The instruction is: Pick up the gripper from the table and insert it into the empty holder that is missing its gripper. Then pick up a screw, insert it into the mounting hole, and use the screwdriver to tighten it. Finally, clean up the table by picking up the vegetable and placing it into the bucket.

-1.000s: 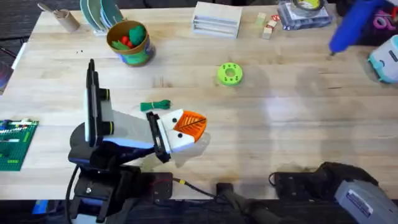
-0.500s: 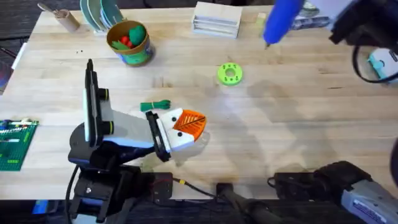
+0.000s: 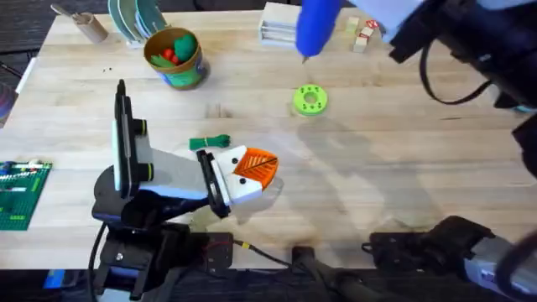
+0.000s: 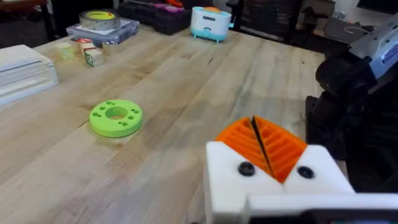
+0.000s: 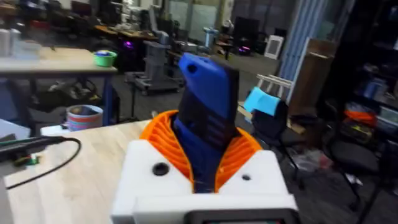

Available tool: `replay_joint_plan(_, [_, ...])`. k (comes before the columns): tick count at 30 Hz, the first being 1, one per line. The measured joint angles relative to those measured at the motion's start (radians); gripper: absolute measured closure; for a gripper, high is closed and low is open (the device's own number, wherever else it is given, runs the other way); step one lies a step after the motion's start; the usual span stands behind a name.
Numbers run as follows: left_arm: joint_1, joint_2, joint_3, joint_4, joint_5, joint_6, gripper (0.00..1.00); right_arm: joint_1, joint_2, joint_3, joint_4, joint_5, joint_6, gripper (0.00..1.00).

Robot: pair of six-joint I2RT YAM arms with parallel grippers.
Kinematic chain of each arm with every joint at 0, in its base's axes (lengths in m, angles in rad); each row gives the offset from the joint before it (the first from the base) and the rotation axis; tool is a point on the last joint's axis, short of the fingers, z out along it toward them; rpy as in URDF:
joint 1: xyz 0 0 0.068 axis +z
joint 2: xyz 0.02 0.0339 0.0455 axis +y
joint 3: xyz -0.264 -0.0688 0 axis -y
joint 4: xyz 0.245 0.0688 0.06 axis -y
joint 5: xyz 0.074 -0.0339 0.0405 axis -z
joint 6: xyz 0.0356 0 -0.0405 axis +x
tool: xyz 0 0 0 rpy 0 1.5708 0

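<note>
Right gripper (image 5: 205, 165) is clamped on the blue screwdriver (image 3: 317, 25), held in the air over the far side of the table (image 3: 403, 168), tip down and beyond the bright-green disc (image 3: 310, 100). Left gripper (image 3: 252, 172) rests low, its orange pads pressed together with nothing between; the vegetable (image 3: 210, 143) lies just beside it. The bucket (image 3: 174, 57) stands far left, holding toy produce.
</note>
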Motion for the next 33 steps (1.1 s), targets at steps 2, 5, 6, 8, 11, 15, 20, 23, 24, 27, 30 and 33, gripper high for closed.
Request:
replay_joint_plan(2, [0.0, 0.0, 0.0, 0.0, 0.0, 0.0, 0.984, 0.035, 0.004, 0.0, 0.021, 0.0, 0.0, 0.862])
replay_joint_plan(5, [0.0, 0.0, 0.0, 0.0, 0.0, 0.0, 0.984, 0.087, 0.008, 0.0, 0.036, 0.0, 0.0, 0.865])
replay_joint_plan(6, [0.0, 0.0, 0.0, 0.0, 0.0, 0.0, 0.984, 0.105, 0.01, 0.0, 0.037, -0.001, 0.0, 0.866])
replay_joint_plan(8, [0.0, 0.0, 0.0, 0.0, 0.0, 0.0, 0.984, 0.139, 0.017, 0.0, 0.037, -0.008, 0.0, 0.868])
replay_joint_plan(11, [0.0, 0.0, 0.0, 0.0, 0.0, 0.0, 0.984, 0.184, 0.035, 0.0, 0.049, -0.04, 0.0, 0.87])
replay_joint_plan(15, [0.0, 0.0, 0.0, 0.0, 0.0, 0.0, 0.984, 0.239, 0.06, -0.013, 0.104, -0.08, 0.0, 0.873])
replay_joint_plan(20, [0.0, 0.0, 0.0, 0.0, 0.0, 0.0, 0.984, 0.298, 0.094, -0.071, 0.238, -0.097, 0.005, 0.877])
replay_joint_plan(23, [0.0, 0.0, 0.0, 0.0, 0.0, 0.0, 0.984, 0.332, 0.13, -0.089, 0.246, -0.105, 0.019, 0.88])
replay_joint_plan(24, [0.0, 0.0, 0.0, 0.0, 0.0, 0.0, 0.984, 0.337, 0.134, -0.091, 0.245, -0.105, 0.02, 0.881])
replay_joint_plan(27, [0.0, 0.0, 0.0, 0.0, 0.0, 0.0, 0.984, 0.347, 0.14, -0.093, 0.245, -0.105, 0.023, 0.883])
replay_joint_plan(30, [0.0, 0.0, 0.0, 0.0, 0.0, 0.0, 0.984, 0.359, 0.14, -0.093, 0.247, -0.104, 0.029, 0.885])
replay_joint_plan(33, [0.0, 0.0, 0.0, 0.0, 0.0, 0.0, 0.984, 0.37, 0.14, -0.099, 0.25, -0.104, 0.034, 0.886])
